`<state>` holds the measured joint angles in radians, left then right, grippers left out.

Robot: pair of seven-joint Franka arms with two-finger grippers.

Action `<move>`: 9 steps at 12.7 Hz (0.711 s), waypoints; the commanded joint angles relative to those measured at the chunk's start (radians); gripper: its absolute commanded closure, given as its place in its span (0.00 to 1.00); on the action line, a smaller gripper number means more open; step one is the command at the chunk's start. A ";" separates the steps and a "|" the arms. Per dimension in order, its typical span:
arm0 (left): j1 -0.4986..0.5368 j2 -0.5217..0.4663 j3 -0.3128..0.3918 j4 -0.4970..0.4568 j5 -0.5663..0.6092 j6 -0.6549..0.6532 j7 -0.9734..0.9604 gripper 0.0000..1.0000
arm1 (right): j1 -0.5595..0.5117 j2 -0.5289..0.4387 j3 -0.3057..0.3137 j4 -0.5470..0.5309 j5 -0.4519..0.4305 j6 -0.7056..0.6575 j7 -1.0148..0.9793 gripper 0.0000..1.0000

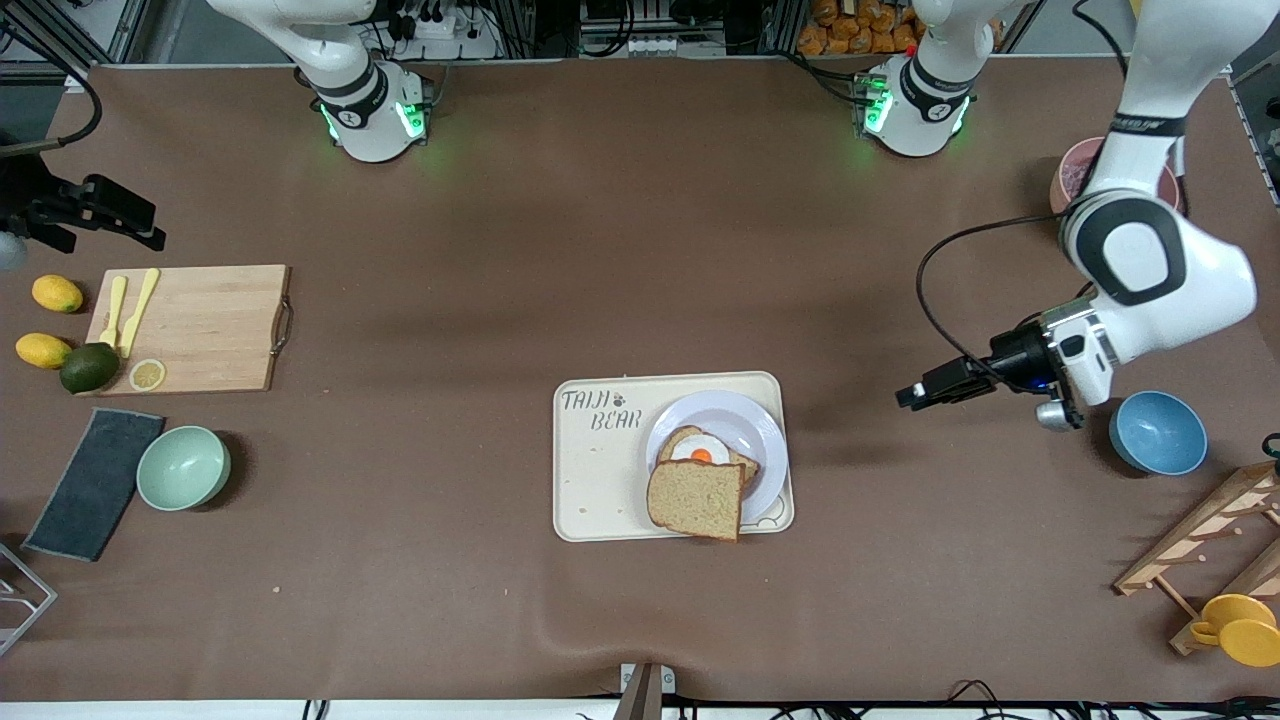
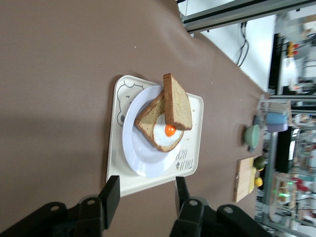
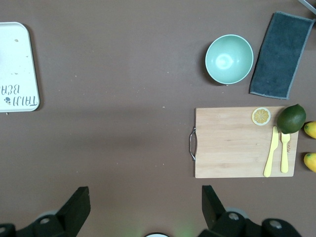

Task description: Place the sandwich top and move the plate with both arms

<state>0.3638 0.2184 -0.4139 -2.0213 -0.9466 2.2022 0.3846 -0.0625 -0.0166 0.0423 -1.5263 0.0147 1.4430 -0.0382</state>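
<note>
The bread top (image 1: pixel 696 498) is leaning on the egg slice (image 1: pixel 702 452) on the plate (image 1: pixel 765 440), which is sitting in the tray (image 1: pixel 600 470). The left gripper (image 1: pixel 912 394) is hovering over bare table toward the left arm's end, fingers (image 2: pixel 110 193) spread and empty. The right gripper (image 3: pixel 143 210) is waiting, fingers spread, above the table near the cutting board (image 3: pixel 232 143).

The cream tray (image 1: pixel 600 470) bears the printed words "TAIJI BEAR" beside a small paw mark.
</note>
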 commanded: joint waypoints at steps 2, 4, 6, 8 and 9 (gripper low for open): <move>0.009 -0.105 -0.003 0.088 0.335 -0.149 -0.304 0.48 | -0.010 0.001 -0.001 0.014 -0.015 -0.007 -0.028 0.00; 0.009 -0.131 -0.003 0.165 0.498 -0.252 -0.384 0.46 | -0.011 0.003 -0.001 0.014 -0.015 -0.006 -0.028 0.00; 0.007 -0.131 -0.005 0.257 0.691 -0.350 -0.443 0.44 | -0.010 0.003 -0.001 0.014 -0.015 -0.009 -0.028 0.00; 0.006 -0.131 -0.016 0.341 0.846 -0.471 -0.484 0.35 | -0.011 0.003 -0.001 0.014 -0.015 -0.007 -0.028 0.00; 0.004 -0.131 -0.017 0.375 0.885 -0.514 -0.486 0.33 | -0.011 0.003 -0.001 0.014 -0.015 -0.007 -0.028 0.00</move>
<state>0.3646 0.0855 -0.4177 -1.7149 -0.1449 1.7705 -0.0722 -0.0659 -0.0165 0.0379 -1.5263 0.0146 1.4431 -0.0510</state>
